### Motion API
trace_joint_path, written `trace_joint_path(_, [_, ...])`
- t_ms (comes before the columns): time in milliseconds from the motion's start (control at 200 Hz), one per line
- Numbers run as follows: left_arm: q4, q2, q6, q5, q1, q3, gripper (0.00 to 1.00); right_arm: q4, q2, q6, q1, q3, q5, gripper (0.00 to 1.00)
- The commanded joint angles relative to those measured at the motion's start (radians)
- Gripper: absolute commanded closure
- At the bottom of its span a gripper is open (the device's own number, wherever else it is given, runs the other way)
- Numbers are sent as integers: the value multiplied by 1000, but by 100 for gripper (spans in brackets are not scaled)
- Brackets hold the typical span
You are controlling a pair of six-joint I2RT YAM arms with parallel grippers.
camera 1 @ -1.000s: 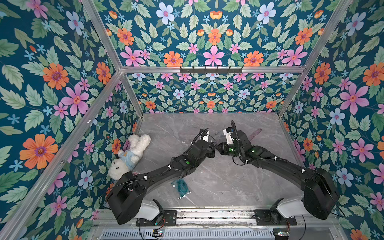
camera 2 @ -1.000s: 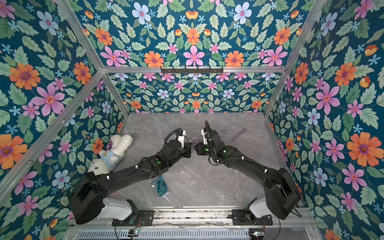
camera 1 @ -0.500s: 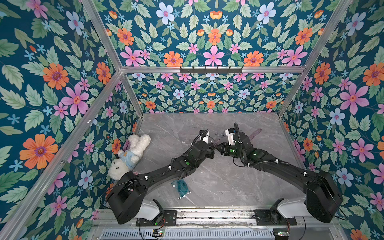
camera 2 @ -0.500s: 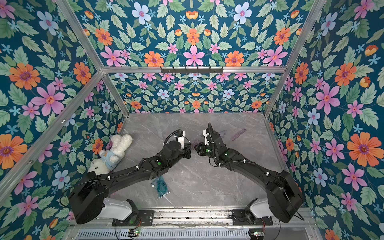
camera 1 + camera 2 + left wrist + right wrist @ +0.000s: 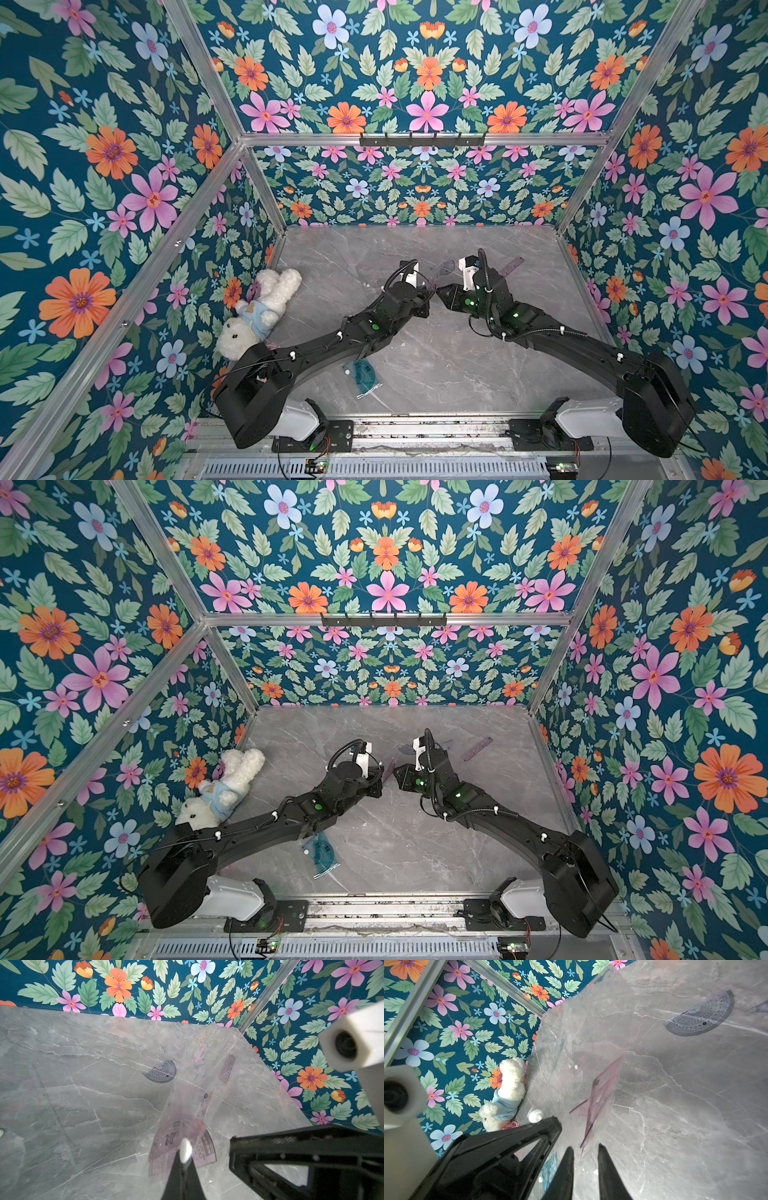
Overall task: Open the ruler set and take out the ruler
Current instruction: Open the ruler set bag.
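Observation:
The ruler set is a clear plastic pouch [image 5: 199, 1088] with purple rulers [image 5: 172, 1142] inside. It hangs above the table, and my left gripper [image 5: 184, 1164] is shut on its edge beside a white snap [image 5: 185, 1150]. In both top views the two grippers meet tip to tip at mid table: left gripper [image 5: 429, 293], right gripper [image 5: 444, 296]. My right gripper [image 5: 585, 1153] is open, with the pouch's lower corner [image 5: 584, 1145] at the gap between its fingertips. A purple set square [image 5: 602, 1095] shows inside the pouch. A purple straight ruler [image 5: 510, 266] lies on the table at back right.
A grey protractor [image 5: 161, 1072] lies flat on the marble table [image 5: 436, 365] behind the grippers. A white plush rabbit [image 5: 262, 311] lies against the left wall. A teal pouch [image 5: 363, 374] sits near the front beside the left arm. Floral walls close in three sides.
My right wrist has shifted slightly to the right. The left arm keeps its hold on the pouch and has hardly moved.

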Motion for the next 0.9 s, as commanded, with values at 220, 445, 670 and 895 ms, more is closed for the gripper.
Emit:
trace_joint_path(220, [36, -2, -2, -5, -3, 2, 100, 10, 12, 16, 1, 24, -16, 76])
trace_joint_path(445, [33, 10, -3, 2, -2, 10, 100, 15, 55, 24, 3, 37, -38, 71])
trace_joint_path(670, [32, 16, -1, 6, -2, 13, 100, 7, 78, 22, 2, 45, -43, 70])
trace_joint_path(895, [31, 19, 4, 4, -2, 17, 100, -3, 103, 19, 2, 55, -48, 75])
